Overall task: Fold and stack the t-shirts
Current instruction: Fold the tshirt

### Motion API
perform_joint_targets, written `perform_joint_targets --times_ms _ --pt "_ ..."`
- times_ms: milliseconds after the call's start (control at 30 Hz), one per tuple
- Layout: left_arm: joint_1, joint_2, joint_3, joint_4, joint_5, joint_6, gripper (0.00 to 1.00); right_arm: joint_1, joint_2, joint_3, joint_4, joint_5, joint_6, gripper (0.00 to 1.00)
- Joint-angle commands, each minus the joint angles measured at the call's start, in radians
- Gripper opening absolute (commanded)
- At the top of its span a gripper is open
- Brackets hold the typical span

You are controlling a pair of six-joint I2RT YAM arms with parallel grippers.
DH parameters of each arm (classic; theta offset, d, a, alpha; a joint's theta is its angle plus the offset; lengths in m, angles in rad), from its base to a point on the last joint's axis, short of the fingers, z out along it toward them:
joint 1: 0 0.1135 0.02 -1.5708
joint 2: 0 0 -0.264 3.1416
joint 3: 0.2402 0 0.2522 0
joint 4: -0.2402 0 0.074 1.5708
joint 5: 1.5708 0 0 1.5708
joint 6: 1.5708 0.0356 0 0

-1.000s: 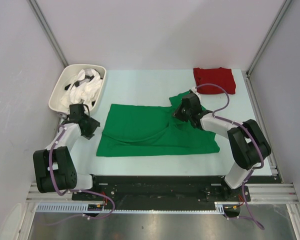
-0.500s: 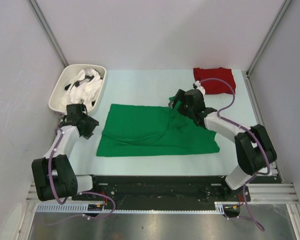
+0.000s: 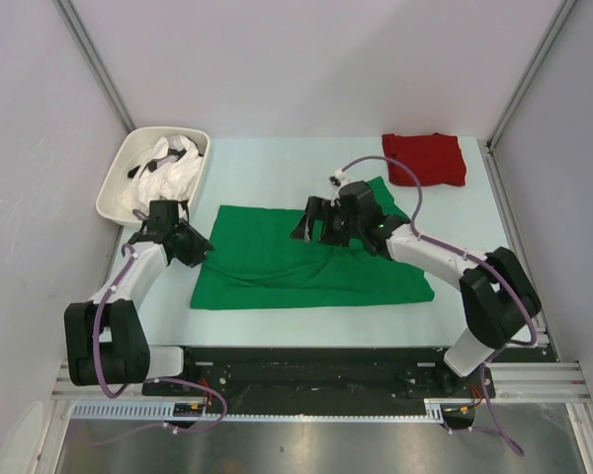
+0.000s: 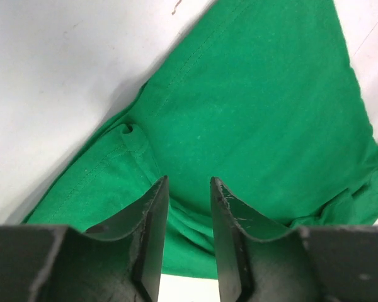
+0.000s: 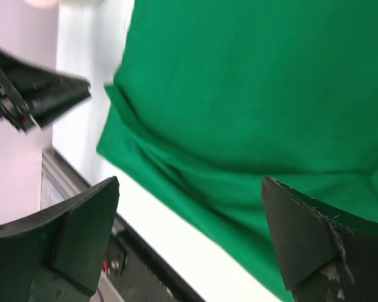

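The bright green t-shirt [image 3: 267, 262] lies spread and rumpled in the middle of the table, with one sleeve flap toward the back right. The dark red t-shirt [image 3: 425, 158] lies folded square at the back right. My left gripper [image 3: 200, 247] is at the green shirt's left edge. Its fingers stand a narrow gap apart over the cloth [image 4: 258, 107] with nothing between them [image 4: 188, 184]. My right gripper [image 3: 313, 227] hovers over the shirt's middle, wide open and empty [image 5: 189, 195], with green cloth [image 5: 239, 94] beneath it.
A white basket [image 3: 114, 195] with white and black cloth stands at the back left, just behind my left arm. Grey walls close in the table on three sides. A black rail [image 3: 306, 365] runs along the near edge.
My right gripper has moved left from the green shirt's right sleeve to over its middle and has opened wide. My left gripper has moved right to the shirt's left edge.
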Motion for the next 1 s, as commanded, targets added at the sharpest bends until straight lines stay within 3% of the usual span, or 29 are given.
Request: perform_joint_targets --times_ms 0,333,967 --pt "-0.005 0.018 0.02 0.002 0.011 0.024 0.37 0.069 0.078 0.031 -0.026 -0.184 -0.002 1.0" --pt "0.003 0.026 -0.002 0.014 0.005 0.041 0.37 0.168 0.228 0.031 0.101 -0.318 0.07 1.0" --pt "0.068 0.011 -0.034 0.029 0.035 0.068 0.37 0.162 0.392 0.105 0.302 -0.26 0.164 1.0"
